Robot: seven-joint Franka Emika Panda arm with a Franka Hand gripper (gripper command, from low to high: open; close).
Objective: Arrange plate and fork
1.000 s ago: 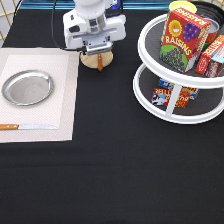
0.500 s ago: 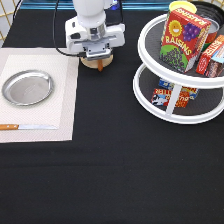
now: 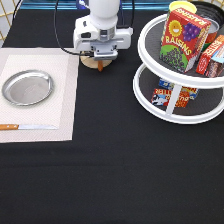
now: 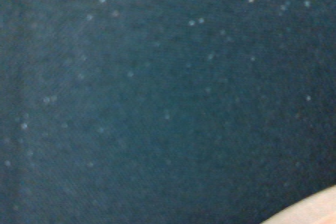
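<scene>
The silver plate point(image 3: 27, 87) lies on a pale placemat point(image 3: 65, 107) at the exterior view's left. My gripper point(image 3: 102, 54) hangs low over a small round wooden disc point(image 3: 89, 62) at the exterior view's top centre. A short orange-brown bit, the fork's handle point(image 3: 101, 66), pokes out just below the hand over the disc's edge. The hand hides the tines and the grip. The wrist view shows only dark cloth point(image 4: 150, 100) and a pale curved edge point(image 4: 311, 212) in one corner.
A knife point(image 3: 27, 127) with an orange-brown handle lies on the placemat below the plate. A white two-tier rack point(image 3: 172, 107) with a raisin box point(image 3: 184, 39) and other packets stands at the exterior view's right. Black cloth point(image 3: 115, 170) covers the table.
The hand came down a little over the wooden disc and shifted a little sideways. The plate and the knife have not moved.
</scene>
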